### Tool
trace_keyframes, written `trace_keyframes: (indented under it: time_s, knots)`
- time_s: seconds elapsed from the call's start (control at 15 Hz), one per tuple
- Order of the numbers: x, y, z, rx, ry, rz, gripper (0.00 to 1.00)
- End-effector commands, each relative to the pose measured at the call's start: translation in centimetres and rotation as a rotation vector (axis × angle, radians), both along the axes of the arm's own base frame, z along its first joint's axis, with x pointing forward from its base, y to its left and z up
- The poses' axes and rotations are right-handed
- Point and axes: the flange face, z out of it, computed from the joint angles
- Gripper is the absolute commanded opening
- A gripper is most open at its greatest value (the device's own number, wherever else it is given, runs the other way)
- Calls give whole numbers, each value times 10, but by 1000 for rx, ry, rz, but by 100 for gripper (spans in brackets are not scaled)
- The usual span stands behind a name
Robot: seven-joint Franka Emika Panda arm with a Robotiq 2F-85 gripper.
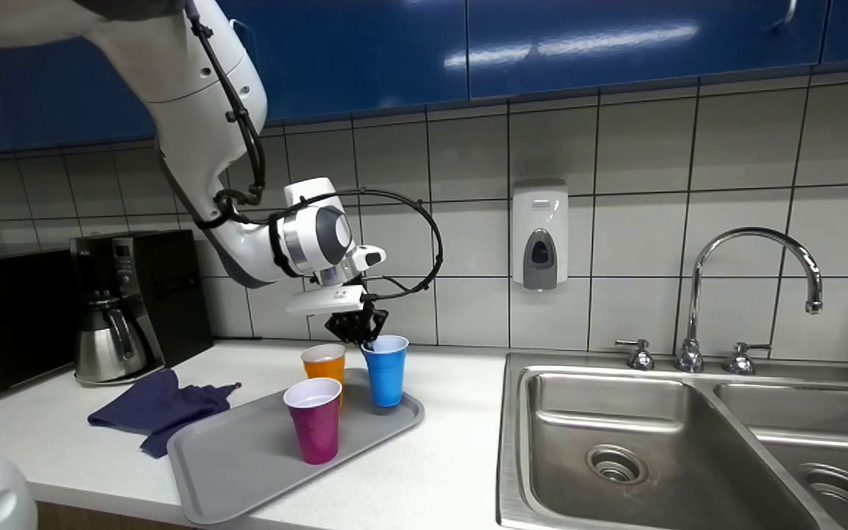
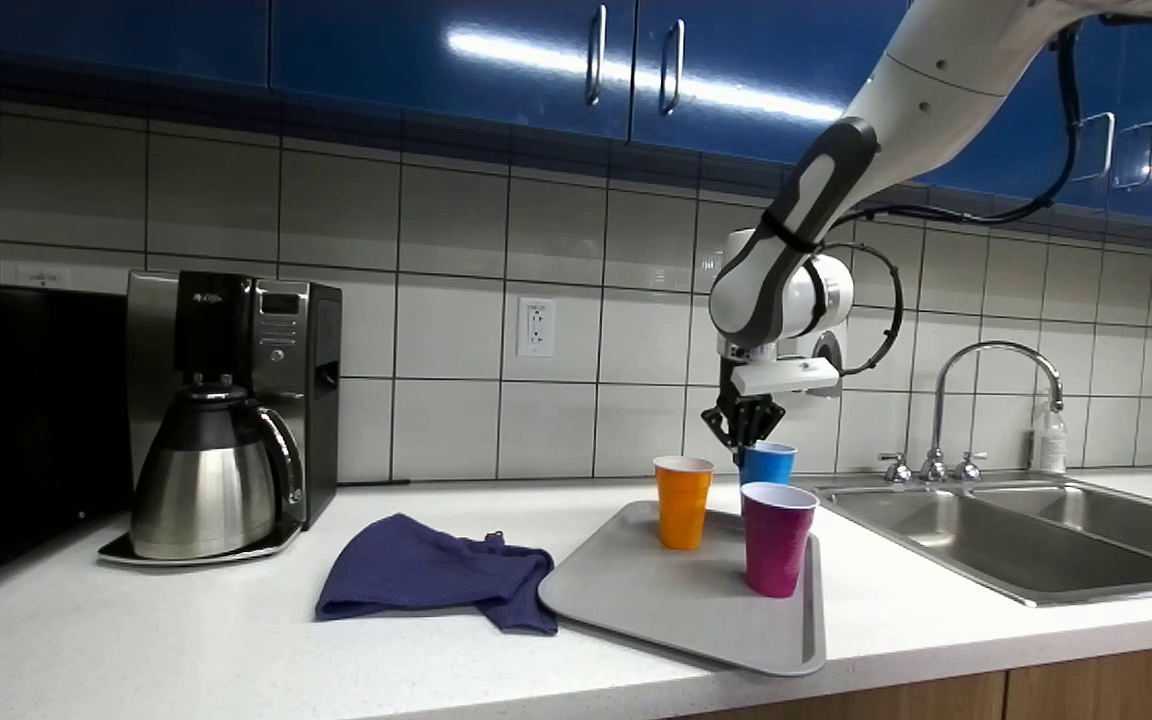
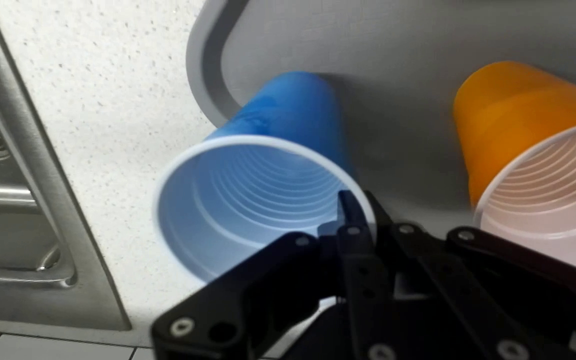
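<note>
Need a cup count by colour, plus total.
Blue cup: 1 (rim pinched by the claw)
Orange cup: 1
Magenta cup: 1
Total: 3 cups

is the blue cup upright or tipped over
Upright: in an exterior view the blue cup has its mouth up and narrower base down; in the wrist view the hand pinches its rim.

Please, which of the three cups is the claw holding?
The blue cup: the claw pinches its rim, one finger inside. The orange cup and the magenta cup stand on the tray, not held.
</note>
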Motion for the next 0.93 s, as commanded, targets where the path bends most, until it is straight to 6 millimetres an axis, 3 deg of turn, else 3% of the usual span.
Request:
trace_keyframes:
  time_s: [0.0,0.87]
  knots:
    - [-15,9,5,-7,-1,37,1]
    - [-24,16,-4,-52,2,104,1]
